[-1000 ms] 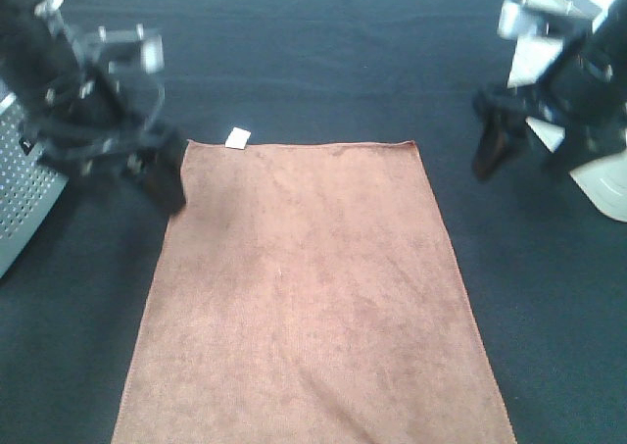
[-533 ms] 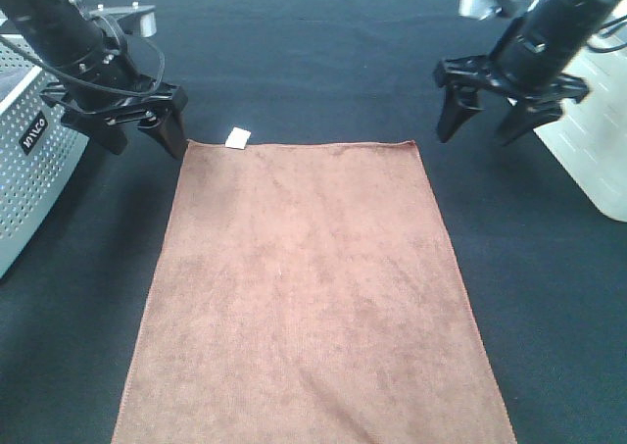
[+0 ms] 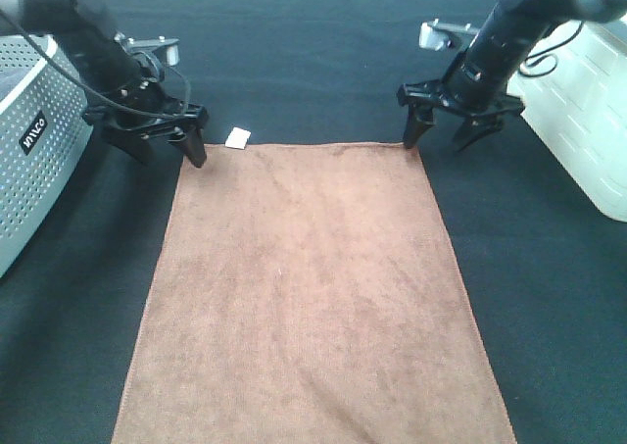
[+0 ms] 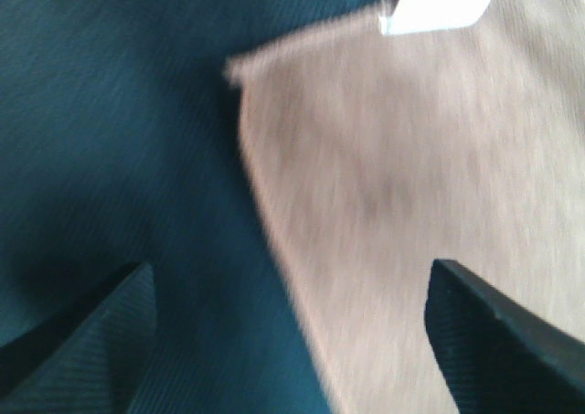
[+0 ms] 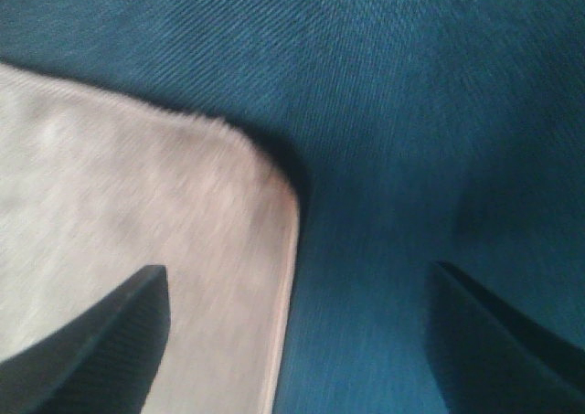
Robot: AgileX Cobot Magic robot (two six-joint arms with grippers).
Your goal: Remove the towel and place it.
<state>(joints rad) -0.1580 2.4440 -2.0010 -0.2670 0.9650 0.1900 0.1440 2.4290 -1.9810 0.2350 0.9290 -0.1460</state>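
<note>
The brown plush towel (image 3: 309, 287) lies flat on the dark cloth, its white tag (image 3: 237, 138) at the far left corner. My left gripper (image 3: 165, 148) is open, low over the far left corner, one finger at the towel's edge. In the left wrist view the corner (image 4: 366, 185) lies between the two fingertips (image 4: 494, 341). My right gripper (image 3: 438, 135) is open over the far right corner, one finger at the corner. In the right wrist view the rounded corner (image 5: 183, 222) lies between the fingertips (image 5: 101, 341). Neither holds anything.
A grey perforated basket (image 3: 29, 150) stands at the left edge. A white container (image 3: 578, 111) stands at the right edge. The dark tablecloth (image 3: 313, 52) stretches behind the towel.
Both arms have swung inward and down to the towel's far corners. The left gripper moved right toward the tag, the right gripper moved left toward the right corner.
</note>
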